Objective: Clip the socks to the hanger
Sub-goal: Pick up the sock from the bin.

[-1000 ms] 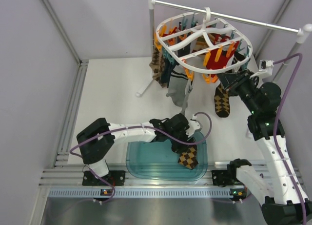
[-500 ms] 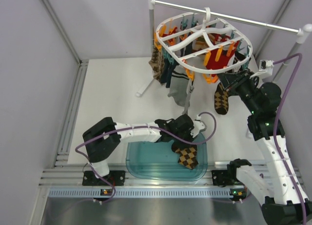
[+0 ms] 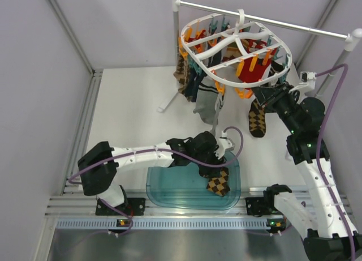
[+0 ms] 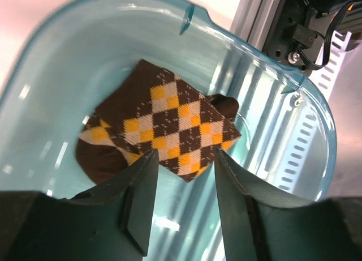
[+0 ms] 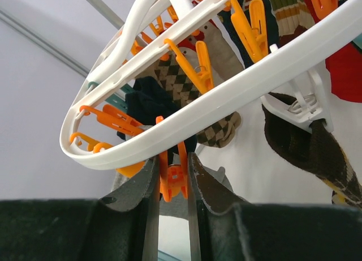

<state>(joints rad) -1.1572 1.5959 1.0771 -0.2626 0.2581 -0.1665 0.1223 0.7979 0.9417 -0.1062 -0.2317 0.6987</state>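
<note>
One brown and mustard diamond-check sock (image 3: 218, 183) lies folded in the teal tub (image 3: 164, 194); the left wrist view shows it (image 4: 164, 125) on the tub floor. My left gripper (image 3: 214, 166) is open and empty just above it, jaws apart at its near edge (image 4: 184, 156). The matching sock (image 3: 257, 119) hangs from the white oval hanger (image 3: 232, 81). My right gripper (image 3: 263, 94) is under the hanger's rim (image 5: 226, 97), shut on a dangling orange clip (image 5: 173, 179). The hanging sock shows at the right of that view (image 5: 317, 153).
The hanger hangs from a white rod rack (image 3: 266, 21). Grey (image 3: 203, 105), red (image 3: 257, 68) and other socks hang from its clips. The tub (image 4: 266, 63) sits at the near table edge by the aluminium rail (image 3: 169, 210).
The left arm's elbow swung out to the left and the left gripper shifted slightly back over the tub. The sock in the tub and the right gripper have not moved.
</note>
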